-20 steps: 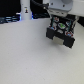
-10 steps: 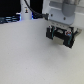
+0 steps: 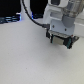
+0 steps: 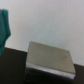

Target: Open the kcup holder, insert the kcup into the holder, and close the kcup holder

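White surface: a pale, bare surface (image 3: 25,57) fills most of the exterior view, with the end effector as the landmark above its far part.

End effector: dark and blocky (image 3: 61,42), hanging from a white arm (image 3: 64,17) at the exterior view's upper right; it sits low over the surface.

End effector state: cannot tell whether the fingers are open or closed; the picture is too blurred to separate them, and nothing can be seen held between them.

Cable: a black cable (image 3: 29,15) curves down from the top edge and runs into the arm just above the end effector.

Background: a dark strip with blue glints (image 3: 10,19) lies along the far edge of the surface, well to the exterior view's left of the end effector.

Wrist view: a grey box-like block with a lighter top face (image 4: 50,59) lies against a white ground, a dark band (image 4: 12,67) beside it; whether it is the kcup holder cannot be told.

Teal shape: a blurred teal patch (image 4: 4,27) sits at the edge of the wrist view, apart from the grey block.

Kcup: not distinguishable in either view.
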